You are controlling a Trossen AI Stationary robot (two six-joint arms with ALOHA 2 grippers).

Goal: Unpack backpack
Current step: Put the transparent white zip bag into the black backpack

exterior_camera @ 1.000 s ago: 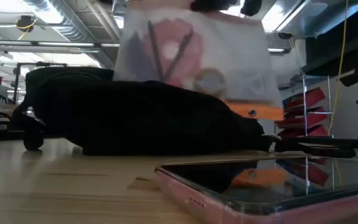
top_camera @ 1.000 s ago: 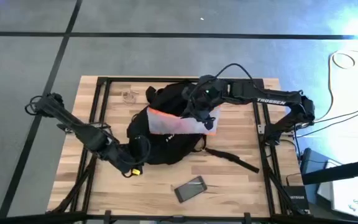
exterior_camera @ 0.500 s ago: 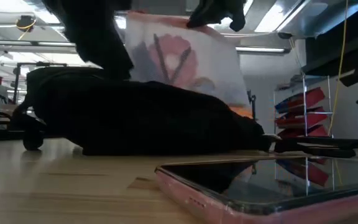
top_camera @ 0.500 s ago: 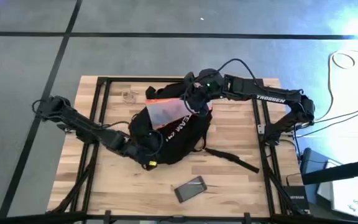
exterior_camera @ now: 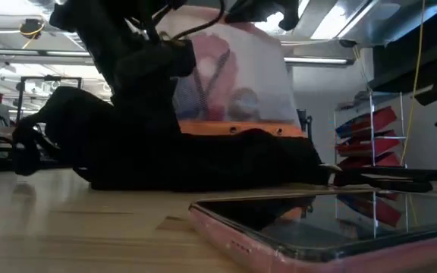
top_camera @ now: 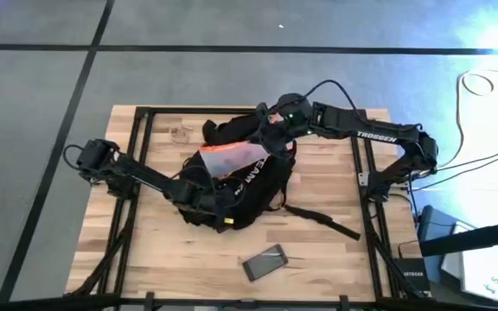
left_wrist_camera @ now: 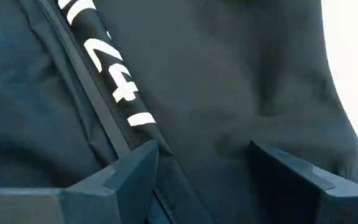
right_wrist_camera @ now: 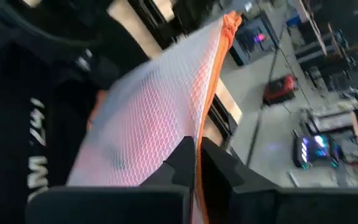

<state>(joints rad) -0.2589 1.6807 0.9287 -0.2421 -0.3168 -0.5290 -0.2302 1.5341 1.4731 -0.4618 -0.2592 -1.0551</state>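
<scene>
Left arm: reaches high over the tabletop (top_camera: pixel 318 246) from its left edge; forearm sloping steeply down.
Left end effector (top_camera: pixel 217 200): pressed against the near side of the backpack (top_camera: pixel 247 186); fingers (left_wrist_camera: pixel 129 177) spread, black fabric filling the gap between them.
Backpack: black, lying at the middle of the tabletop between the two end effectors; a loose strap (top_camera: pixel 322 220) trails from it toward the right arm's side.
Writing on backpack: white lettering just ahead of the left end effector; "247" is readable in the left wrist view.
Mesh pouch (top_camera: pixel 232 157): white netting with an orange edge; lifted out of the backpack's top, hanging below the right end effector.
Right end effector (top_camera: pixel 277 121): above the backpack's far side; fingers (right_wrist_camera: pixel 185 158) pinched together on the pouch's orange edge.
Right arm: stretched in from the right edge, elbow bent; "TROSSEN" printed on the forearm.
Phone (top_camera: pixel 264 262): pink case, near the front edge, well apart from both end effectors.
</scene>
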